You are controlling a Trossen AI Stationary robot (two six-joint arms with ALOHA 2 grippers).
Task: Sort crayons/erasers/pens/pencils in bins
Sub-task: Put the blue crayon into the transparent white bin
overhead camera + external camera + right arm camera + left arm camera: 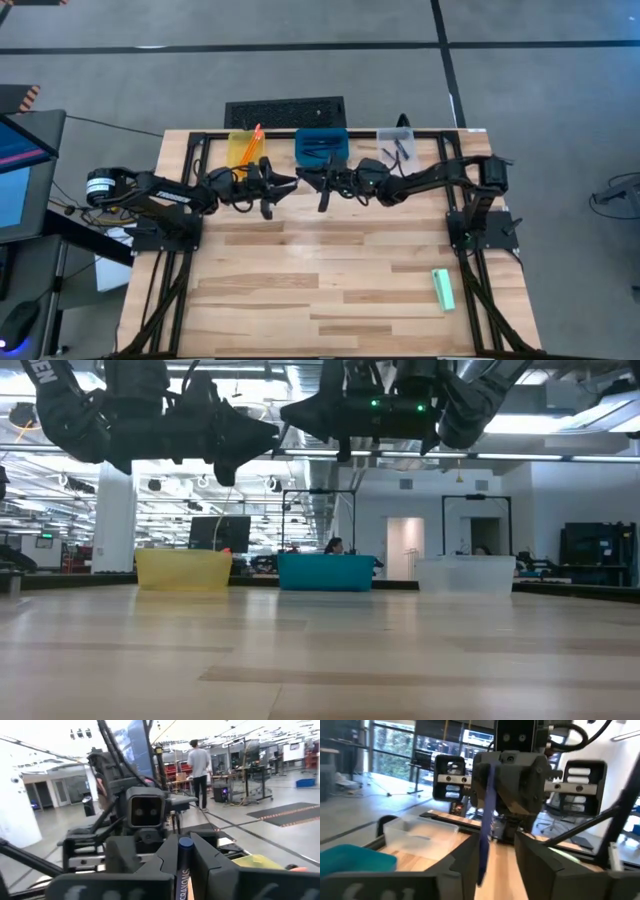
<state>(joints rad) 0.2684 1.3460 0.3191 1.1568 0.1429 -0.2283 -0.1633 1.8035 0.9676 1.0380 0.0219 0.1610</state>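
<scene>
Mid-air handover: pen (485, 840) pinched in right end effector (322, 186), left end effector (272, 190) slightly open.

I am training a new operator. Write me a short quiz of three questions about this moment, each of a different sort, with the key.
1. True or false: the eraser lies on the table, outside every bin.
2. Which gripper holds the pen? A) left gripper B) right gripper C) neither
3. Fill in: the pencils are in the ___ bin.
Key: 1 true; 2 B; 3 yellow.
</scene>
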